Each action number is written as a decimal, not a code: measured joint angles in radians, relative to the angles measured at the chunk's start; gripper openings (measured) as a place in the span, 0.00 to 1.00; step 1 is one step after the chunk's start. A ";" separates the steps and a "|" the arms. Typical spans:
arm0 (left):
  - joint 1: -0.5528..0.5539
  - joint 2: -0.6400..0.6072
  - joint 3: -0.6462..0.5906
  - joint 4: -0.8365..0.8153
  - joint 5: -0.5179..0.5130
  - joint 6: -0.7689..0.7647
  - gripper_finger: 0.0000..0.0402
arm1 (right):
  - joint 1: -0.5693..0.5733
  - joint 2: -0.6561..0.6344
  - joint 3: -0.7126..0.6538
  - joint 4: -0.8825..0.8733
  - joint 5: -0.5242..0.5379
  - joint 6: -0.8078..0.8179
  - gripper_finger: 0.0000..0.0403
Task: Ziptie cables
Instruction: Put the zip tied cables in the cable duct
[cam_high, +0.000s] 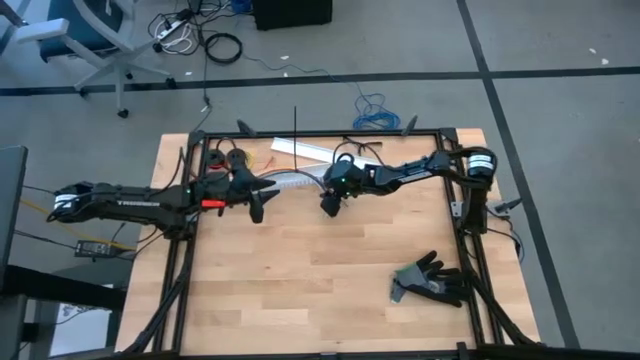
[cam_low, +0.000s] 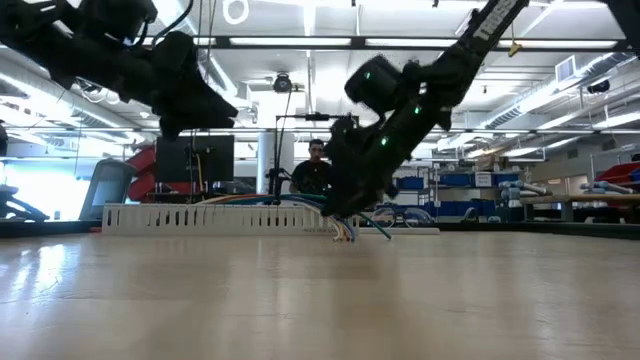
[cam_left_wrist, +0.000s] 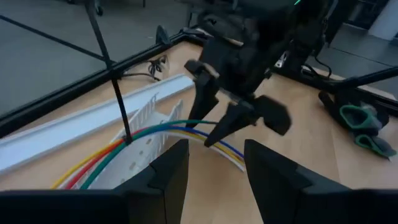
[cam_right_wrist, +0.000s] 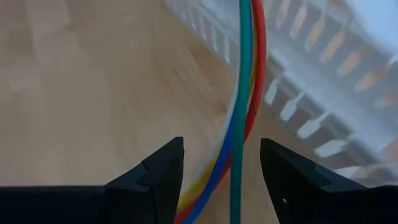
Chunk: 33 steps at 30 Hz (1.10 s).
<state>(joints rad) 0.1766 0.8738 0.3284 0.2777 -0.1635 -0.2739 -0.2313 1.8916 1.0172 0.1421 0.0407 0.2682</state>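
The cables (cam_left_wrist: 180, 130), green, blue, yellow, red and white, run out of a white slotted duct (cam_left_wrist: 74, 124) near the table's far edge and curve down onto the wood. The ziptie (cam_left_wrist: 115, 87), a thin black strap, stands nearly upright with its lower end at the cables inside the duct. My right gripper (cam_right_wrist: 221, 180) is open and slants down over the cables' free part (cam_right_wrist: 245, 93), one finger on each side of it. My left gripper (cam_left_wrist: 214, 180) is open and holds nothing. It hangs just left of the right gripper and points toward it.
A black and green glove (cam_high: 430, 280) lies at the near right of the table. A black frame (cam_high: 320, 135) runs around the table's edges. A second white duct piece (cam_high: 300, 150) lies by the far edge. A person (cam_low: 315, 170) sits beyond the table.
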 joint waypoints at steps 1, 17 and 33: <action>-0.005 0.001 0.000 0.007 -0.001 -0.002 0.41 | -0.006 0.011 0.000 0.010 -0.022 0.025 0.49; -0.023 0.002 -0.002 0.019 -0.002 -0.012 0.41 | 0.014 0.069 0.226 -0.364 -0.010 -0.070 0.04; -0.028 0.003 -0.002 -0.013 -0.001 -0.022 0.41 | -0.160 0.055 0.419 -0.676 -0.015 -0.340 0.03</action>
<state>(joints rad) 0.1487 0.8764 0.3267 0.2652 -0.1650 -0.2961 -0.3914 1.9461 1.4366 -0.5343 0.0255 -0.0717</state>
